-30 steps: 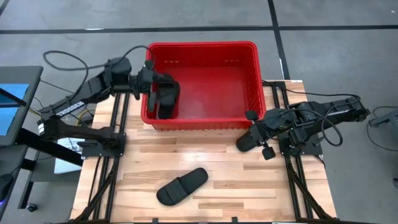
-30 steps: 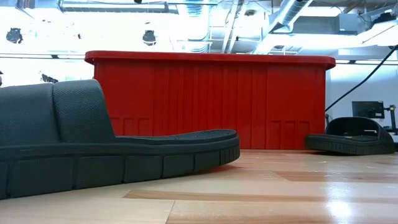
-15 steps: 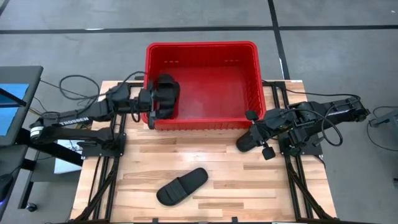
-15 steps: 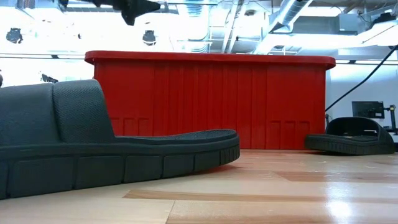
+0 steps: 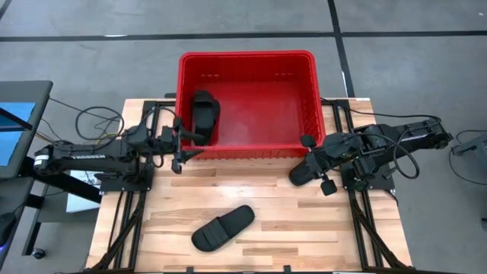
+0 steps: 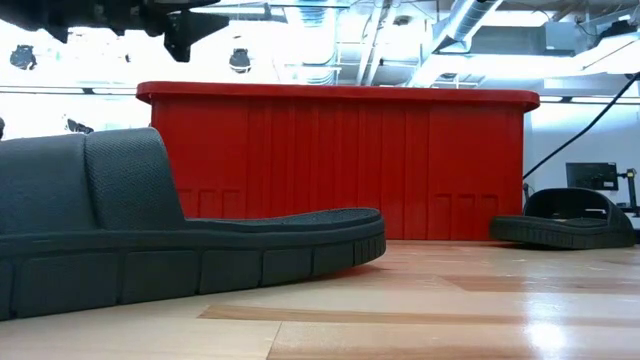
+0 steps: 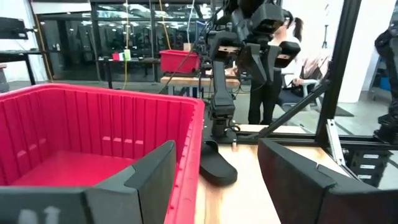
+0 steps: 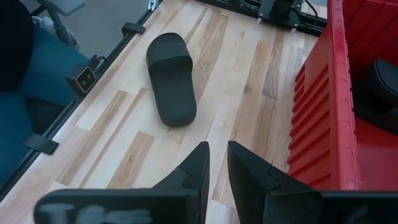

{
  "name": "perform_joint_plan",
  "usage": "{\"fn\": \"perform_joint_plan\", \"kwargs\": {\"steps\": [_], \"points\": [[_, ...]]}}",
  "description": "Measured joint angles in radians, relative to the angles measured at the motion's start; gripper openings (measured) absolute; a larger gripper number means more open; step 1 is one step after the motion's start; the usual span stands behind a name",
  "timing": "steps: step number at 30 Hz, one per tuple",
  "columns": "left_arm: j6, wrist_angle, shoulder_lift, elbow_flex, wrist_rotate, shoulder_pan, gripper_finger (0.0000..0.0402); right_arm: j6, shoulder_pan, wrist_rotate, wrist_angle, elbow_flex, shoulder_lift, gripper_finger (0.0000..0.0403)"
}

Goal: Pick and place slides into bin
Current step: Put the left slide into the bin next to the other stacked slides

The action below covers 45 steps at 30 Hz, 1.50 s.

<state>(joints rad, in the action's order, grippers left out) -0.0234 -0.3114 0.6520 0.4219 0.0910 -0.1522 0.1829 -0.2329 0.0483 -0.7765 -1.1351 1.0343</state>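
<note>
The red bin [image 5: 247, 61] stands at the table's far middle. One black slide [image 5: 204, 114] lies on the bin's floor by its left wall and also shows in the right wrist view [image 8: 382, 87]. A second slide [image 5: 222, 227] lies flat on the table near the front edge. A third slide [image 5: 299, 175] lies on the table at the bin's near right corner. My left gripper [image 5: 187, 143] is open and empty, above the bin's near left corner. My right gripper [image 5: 310, 161] hangs over the third slide, its fingers a narrow gap apart [image 8: 217, 152].
The bin's near rim [image 7: 198, 124] passes between my left fingers without touching them. Bare wood lies between the bin and the front slide [image 8: 171, 87]. In the low view the front slide [image 6: 150, 240] fills the left. A person [image 7: 273, 81] stands beyond the table's right end.
My left gripper has drawn back out of the bin, over its near left wall, toward the table's near and left edges. The slide it was with has stayed in the bin by the left wall. My right arm has kept still.
</note>
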Motion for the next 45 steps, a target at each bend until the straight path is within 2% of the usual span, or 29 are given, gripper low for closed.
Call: {"fn": "perform_joint_plan", "kwargs": {"steps": [4,12,35,41,45], "points": [[-0.009,-0.025,-0.033,-0.044,-0.007,0.030,0.0219,0.000,0.000,0.000,0.000,0.000,0.000,0.0049],[-0.015,-0.051,-0.090,-0.117,-0.103,0.076,0.0219,0.000,0.000,0.000,0.000,0.000,0.000,0.0049],[-0.006,-0.012,-0.102,-0.134,-0.099,0.177,0.0219,0.002,0.000,0.000,0.000,0.000,0.000,0.0049],[-0.007,-0.006,-0.102,-0.134,-0.098,0.188,0.0219,0.220,0.000,0.000,0.008,0.000,0.000,0.0049],[-0.007,-0.006,-0.102,-0.134,-0.098,0.188,0.0219,0.299,0.000,0.000,0.015,0.000,0.000,0.0049]]}}
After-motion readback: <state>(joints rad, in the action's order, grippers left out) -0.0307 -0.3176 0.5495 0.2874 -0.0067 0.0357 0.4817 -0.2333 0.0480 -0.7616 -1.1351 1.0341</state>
